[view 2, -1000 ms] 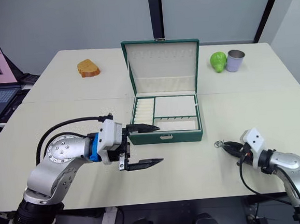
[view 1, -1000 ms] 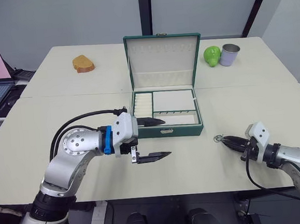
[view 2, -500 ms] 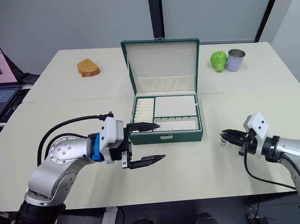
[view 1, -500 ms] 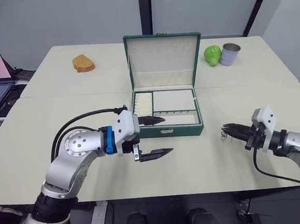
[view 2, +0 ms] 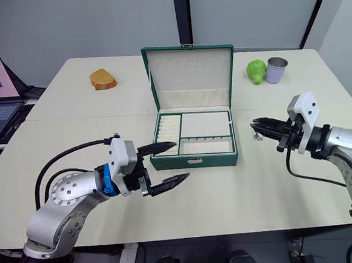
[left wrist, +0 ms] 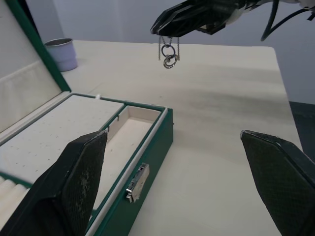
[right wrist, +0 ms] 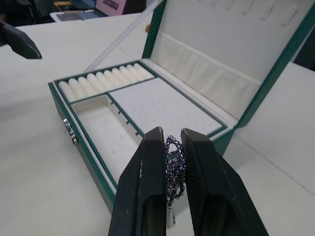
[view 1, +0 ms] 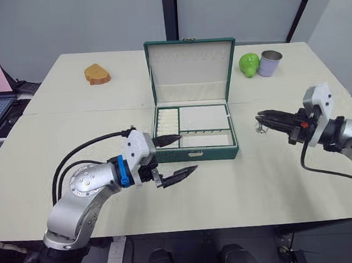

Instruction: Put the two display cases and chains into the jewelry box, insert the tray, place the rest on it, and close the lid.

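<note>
One tray [view 2: 195,133] sits in the jewelry box [view 2: 193,160]; compartments bare.

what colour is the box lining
Cream, inside a dark green box; the right wrist view shows it best.

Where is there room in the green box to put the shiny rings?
The front compartment of the tray looks bare, between the ring rolls and the dotted pad. The rings hang from the right gripper, beside the box. Crowded: the front left corner, by the open left gripper.
</note>
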Robot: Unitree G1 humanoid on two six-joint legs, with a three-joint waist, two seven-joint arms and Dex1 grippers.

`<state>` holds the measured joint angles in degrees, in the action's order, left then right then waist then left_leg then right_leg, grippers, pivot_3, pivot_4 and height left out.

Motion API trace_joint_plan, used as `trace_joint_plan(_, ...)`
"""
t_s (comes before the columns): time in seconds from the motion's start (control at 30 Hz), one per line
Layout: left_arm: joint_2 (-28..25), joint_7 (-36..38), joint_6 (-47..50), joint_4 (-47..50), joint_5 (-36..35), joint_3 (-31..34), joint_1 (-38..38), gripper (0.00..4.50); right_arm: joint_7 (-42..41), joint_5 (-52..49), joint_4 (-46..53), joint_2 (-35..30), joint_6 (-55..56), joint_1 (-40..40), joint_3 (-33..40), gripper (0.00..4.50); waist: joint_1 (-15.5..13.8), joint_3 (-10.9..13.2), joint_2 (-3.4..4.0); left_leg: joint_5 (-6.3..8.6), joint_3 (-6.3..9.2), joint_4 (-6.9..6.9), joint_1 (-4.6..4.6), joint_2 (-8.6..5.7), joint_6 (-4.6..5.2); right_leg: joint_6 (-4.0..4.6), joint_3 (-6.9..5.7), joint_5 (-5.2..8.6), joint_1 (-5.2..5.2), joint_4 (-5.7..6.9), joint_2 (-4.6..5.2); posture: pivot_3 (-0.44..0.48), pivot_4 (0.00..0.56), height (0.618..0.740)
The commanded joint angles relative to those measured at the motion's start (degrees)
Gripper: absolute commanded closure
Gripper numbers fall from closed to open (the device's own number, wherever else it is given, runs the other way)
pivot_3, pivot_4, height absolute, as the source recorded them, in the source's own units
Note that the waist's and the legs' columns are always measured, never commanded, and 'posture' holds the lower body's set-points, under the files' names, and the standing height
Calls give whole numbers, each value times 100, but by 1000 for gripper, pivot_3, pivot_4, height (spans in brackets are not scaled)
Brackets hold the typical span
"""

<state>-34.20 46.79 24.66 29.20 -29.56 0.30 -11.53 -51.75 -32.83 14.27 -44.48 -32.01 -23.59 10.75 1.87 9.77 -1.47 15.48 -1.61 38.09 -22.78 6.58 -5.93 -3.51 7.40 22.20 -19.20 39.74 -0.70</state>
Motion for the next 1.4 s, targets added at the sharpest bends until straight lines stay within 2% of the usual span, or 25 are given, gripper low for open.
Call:
trace_joint_plan(0.03, 129, -432, 75, 450, -206, 375, 263, 0, -29, -133, 72, 105, -54, -420, -160, 4240, 2, 0, 0, 0, 1, -1, 1, 1, 0, 0, 0, 0, -1, 0, 0, 0, 150, 740)
trace_joint_plan(0.3, 367, -1297, 253, 1173, -280, 804, 1070, 0, -391, 235, -788, 794, 351, -1279, -1027, 4240, 3, 0, 0, 0, -1, 0, 0, 1, 0, 0, 2, 0, -3, 0, 1, 0, 150, 740)
trace_joint_plan(0.53, 419, -1633, 233, 1508, -274, 912, 1525, 0, -758, 611, -1710, 1359, 892, -1808, -1462, 4240, 6, 2, 2, 0, -2, -1, 0, 1, -1, 0, 0, 0, -6, 1, 3, 0, 150, 740)
trace_joint_plan(0.8, 506, -1843, 79, 1679, -187, 959, 1907, 0, -1201, 1172, -2729, 1799, 1738, -1954, -1830, 4240, 19, 3, 4, 0, -4, -2, 3, 3, -1, 0, 1, 0, -8, 2, 2, 0, 150, 740)
trace_joint_plan(1.1, 518, -1926, -16, 1697, -157, 893, 2008, 0, -1433, 1508, -3129, 1923, 2031, -1960, -1945, 4240, 28, 4, 7, -1, -6, -4, 5, 4, -1, 1, 2, 0, -8, 2, 2, 0, 150, 740)
trace_joint_plan(1.17, 518, -1928, -10, 1685, -163, 879, 1978, 0, -1486, 1506, -3113, 1917, 1936, -1952, -1950, 3507, 28, 4, 7, -1, -6, -4, 5, 4, -1, 1, 1, 0, -8, 2, 2, 0, 150, 740)
trace_joint_plan(1.4, 412, -1803, 135, 1545, -346, 978, 1875, 0, -1383, 1300, -2849, 1901, 1639, -1940, -1682, 1822, 30, 5, 7, 0, -6, -4, 4, 4, -1, 1, 1, 0, -8, 2, 2, 0, 150, 740)
